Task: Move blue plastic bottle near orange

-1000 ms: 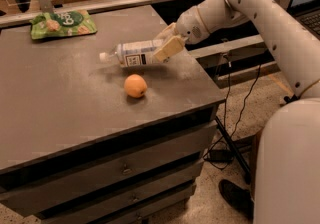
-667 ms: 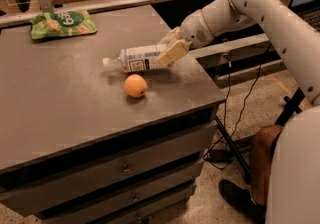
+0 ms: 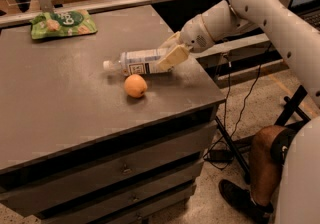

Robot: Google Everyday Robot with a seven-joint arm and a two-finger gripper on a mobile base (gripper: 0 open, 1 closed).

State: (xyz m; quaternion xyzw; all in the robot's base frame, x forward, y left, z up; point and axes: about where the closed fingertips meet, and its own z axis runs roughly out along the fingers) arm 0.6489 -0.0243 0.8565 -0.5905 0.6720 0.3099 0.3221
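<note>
The blue plastic bottle (image 3: 136, 62) lies on its side on the grey table top (image 3: 60, 98), white cap pointing left. The orange (image 3: 135, 86) sits just in front of it, a small gap apart. My gripper (image 3: 167, 54) reaches in from the right and is closed around the bottle's base end, its cream fingers (image 3: 172, 56) on either side of it. The bottle looks low over the table or resting on it; I cannot tell which.
A green snack bag (image 3: 62, 23) lies at the table's far left. The table's right edge is just under the gripper, with drawers below. A person's leg and shoe (image 3: 257, 168) are on the floor at the right, beside cables and a stand.
The gripper has carried the bottle slightly forward and down, closer to the orange. The orange has not moved. The person's leg has come into view at the right.
</note>
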